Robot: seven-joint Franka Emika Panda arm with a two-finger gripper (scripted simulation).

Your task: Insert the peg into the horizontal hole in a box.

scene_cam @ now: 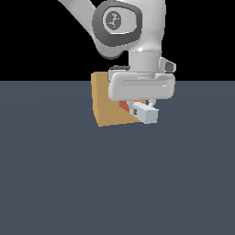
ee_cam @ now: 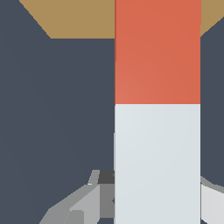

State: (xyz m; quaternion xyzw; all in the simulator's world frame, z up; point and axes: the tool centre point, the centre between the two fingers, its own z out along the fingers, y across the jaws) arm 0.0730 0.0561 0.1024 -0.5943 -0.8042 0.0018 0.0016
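Note:
The tan box (scene_cam: 104, 106) stands on the dark floor, partly behind my hand. My gripper (scene_cam: 143, 109) is shut on the peg's white end (scene_cam: 149, 114), and a short orange-red stretch of the peg (scene_cam: 124, 105) shows against the box face. In the wrist view the peg (ee_cam: 157, 52) runs from its white section (ee_cam: 157, 162) between my fingers (ee_cam: 76, 205) up to the box (ee_cam: 74, 19). The hole is hidden behind the peg and my hand, so I cannot tell whether the tip is inside it.
A flat dark grey floor (scene_cam: 69, 183) lies all around the box. The arm's wrist (scene_cam: 142, 59) hangs over the box's top and the exterior view's right side of it.

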